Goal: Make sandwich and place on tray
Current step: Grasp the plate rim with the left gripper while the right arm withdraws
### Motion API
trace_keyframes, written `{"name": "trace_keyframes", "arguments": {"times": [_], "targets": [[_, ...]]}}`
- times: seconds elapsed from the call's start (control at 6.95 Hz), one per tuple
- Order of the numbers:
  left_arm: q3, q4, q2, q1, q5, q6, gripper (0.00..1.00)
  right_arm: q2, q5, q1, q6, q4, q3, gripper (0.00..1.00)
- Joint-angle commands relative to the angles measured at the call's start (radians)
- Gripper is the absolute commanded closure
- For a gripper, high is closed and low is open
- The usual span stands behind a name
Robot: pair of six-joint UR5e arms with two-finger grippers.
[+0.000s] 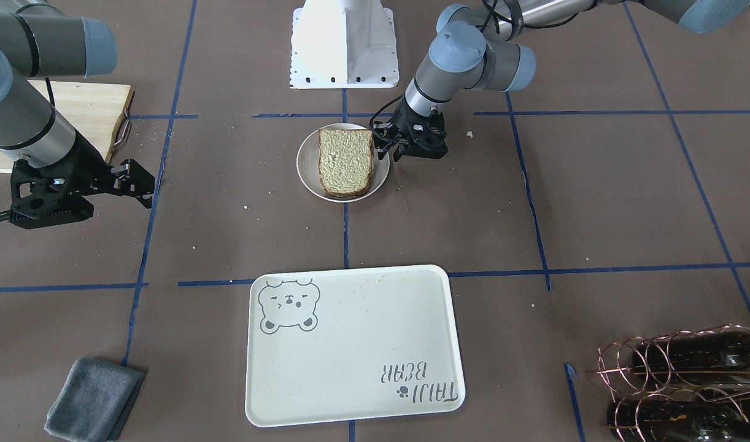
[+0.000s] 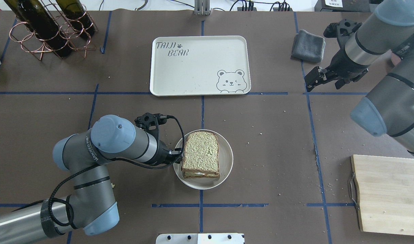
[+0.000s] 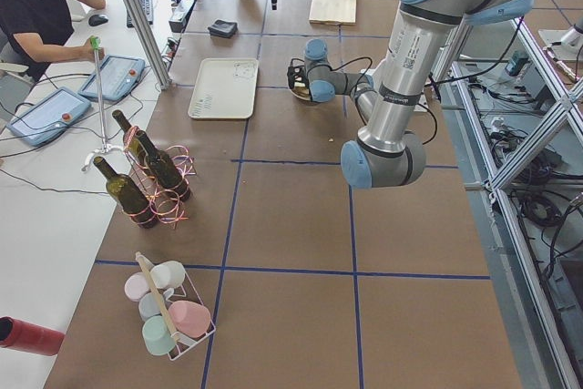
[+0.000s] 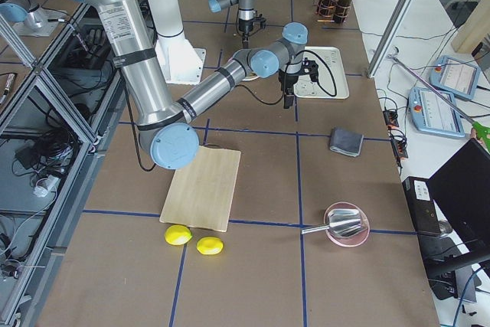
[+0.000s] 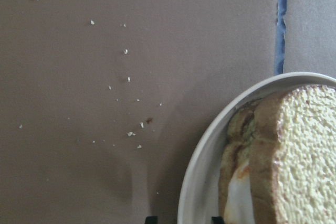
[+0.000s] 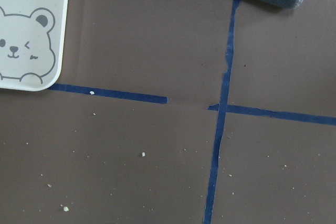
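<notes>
The sandwich [image 1: 345,161], two bread slices with white egg showing at the edge [image 5: 236,203], lies on a round white plate [image 1: 307,175] at the table's middle. It also shows in the overhead view [image 2: 201,154]. My left gripper [image 1: 392,147] is at the plate's rim [image 2: 227,162] on my left side, with one finger outside the rim and one inside, closing on it. The cream bear tray [image 1: 350,344] lies bare beyond the plate [image 2: 193,71]. My right gripper [image 1: 139,181] is open and empty, hovering over the table near the tray's right corner [image 6: 26,24].
A wooden cutting board [image 2: 386,193] lies at my near right. A grey cloth [image 2: 308,45] lies at the far right. A copper rack with wine bottles [image 2: 47,30] stands at the far left. Crumbs dot the brown table cover.
</notes>
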Motion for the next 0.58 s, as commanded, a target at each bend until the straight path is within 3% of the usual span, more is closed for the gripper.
{"name": "trace_keyframes", "arguments": {"times": [0.0,0.14,0.29,0.43], "targets": [[0.021,-0.002,-0.019,0.018,0.018,0.000,0.63,-0.001,0.000,0.003,0.000,0.000,0.000,0.00],[0.024,-0.002,-0.020,0.023,0.018,0.000,0.66,-0.001,0.000,0.004,0.000,0.000,0.001,0.00],[0.025,-0.002,-0.020,0.023,0.018,0.000,0.76,-0.003,0.000,0.006,0.000,0.000,0.001,0.00],[0.025,-0.002,-0.020,0.023,0.018,0.000,1.00,-0.006,0.000,0.006,0.000,0.000,0.001,0.00]]}}
